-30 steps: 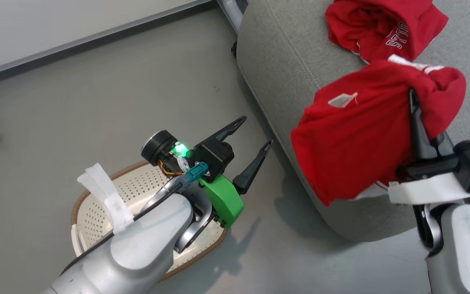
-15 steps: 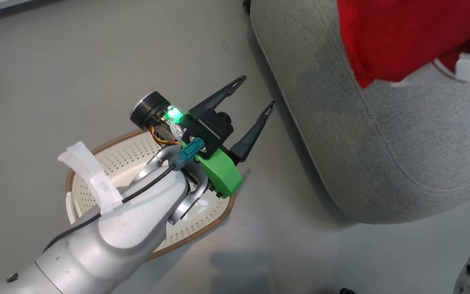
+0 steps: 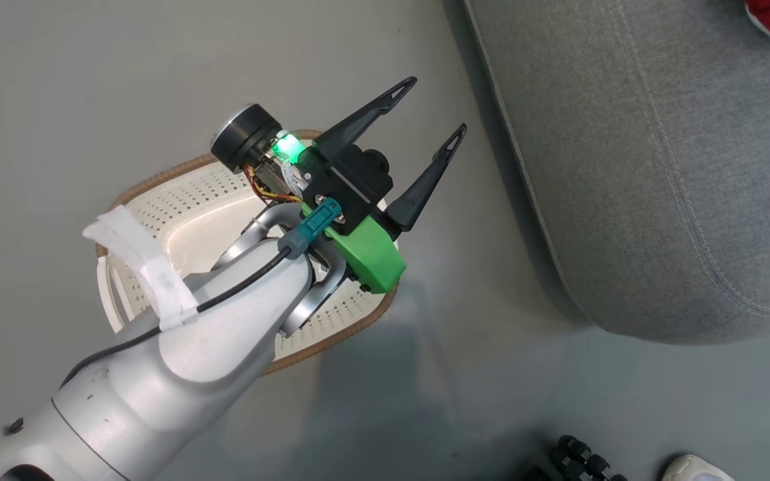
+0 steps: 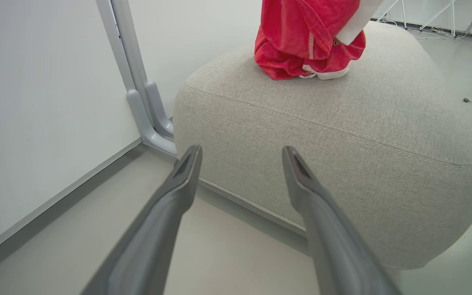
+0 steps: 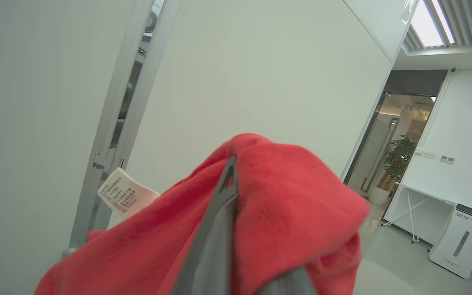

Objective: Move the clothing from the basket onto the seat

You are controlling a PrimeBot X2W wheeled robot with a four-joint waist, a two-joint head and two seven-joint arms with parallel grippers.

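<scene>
So, over on the left the basket (image 3: 178, 200) sits on the grey floor (image 3: 57, 100), brown rim up. The left arm's pale forearm crosses right over it, with a strip of white tape (image 3: 136, 254) wrapped round the cable there. The left gripper (image 3: 436, 104) hangs just past the basket's far rim, between it and the seat (image 3: 625, 167), both dark fingers spread wide with nothing between them. The left wrist view gives the same story: fingers apart, aimed at the seat's rounded flank, with a grey metal frame leg (image 4: 150, 114) by the wall off to their left. Moving right, the seat is this big grey lump standing apart from the basket. The clothing (image 4: 301, 41) is bunched up on top of it, red with a white hem touching the fabric, and the head view just catches a red scrap at its top right corner. The right gripper (image 5: 228, 184) is pinched shut on red clothing too, cloth draped all over its fingers and a white care label (image 5: 125, 192) sticking out on the left. Can't tell whether that held piece touches the seat or hangs above it. Behind it there's a white wall, then a doorway with a potted plant (image 5: 398, 157) further right.
</scene>
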